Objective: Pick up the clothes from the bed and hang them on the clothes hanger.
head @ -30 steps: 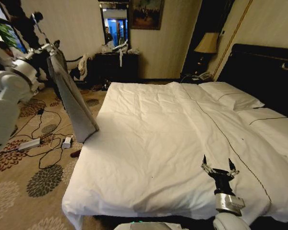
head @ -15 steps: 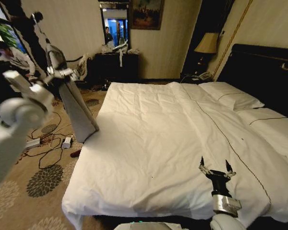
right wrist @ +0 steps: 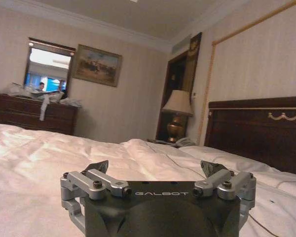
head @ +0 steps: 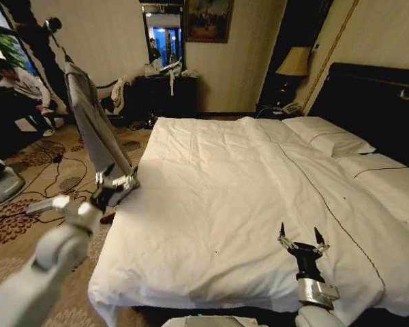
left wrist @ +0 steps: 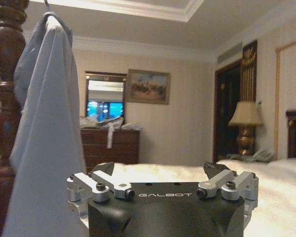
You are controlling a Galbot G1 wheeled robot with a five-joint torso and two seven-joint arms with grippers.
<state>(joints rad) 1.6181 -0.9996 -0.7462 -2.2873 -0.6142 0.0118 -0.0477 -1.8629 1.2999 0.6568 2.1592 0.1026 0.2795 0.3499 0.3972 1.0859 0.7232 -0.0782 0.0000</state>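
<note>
Clothes (head: 95, 126) hang off a dark wooden post (left wrist: 5, 113) at ~10 o'clock, by bed (head: 259, 204) edge. L gripper (head: 116, 182) at 9 o'clock near garment hem, jaws wide, holding nothing. R gripper (head: 300, 238) over duvet at ~5 o'clock, jaws wide, empty.

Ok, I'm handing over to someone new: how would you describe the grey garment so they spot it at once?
Start at the bed and go to its foot-end corner on the robot's left. Beside that corner a dark carved wooden post rises from the patterned carpet, and the clothes hang from its top as one long, light grey drape. Unlike the dark and white garments on the far dresser, it is plain grey and hangs full length.
</note>
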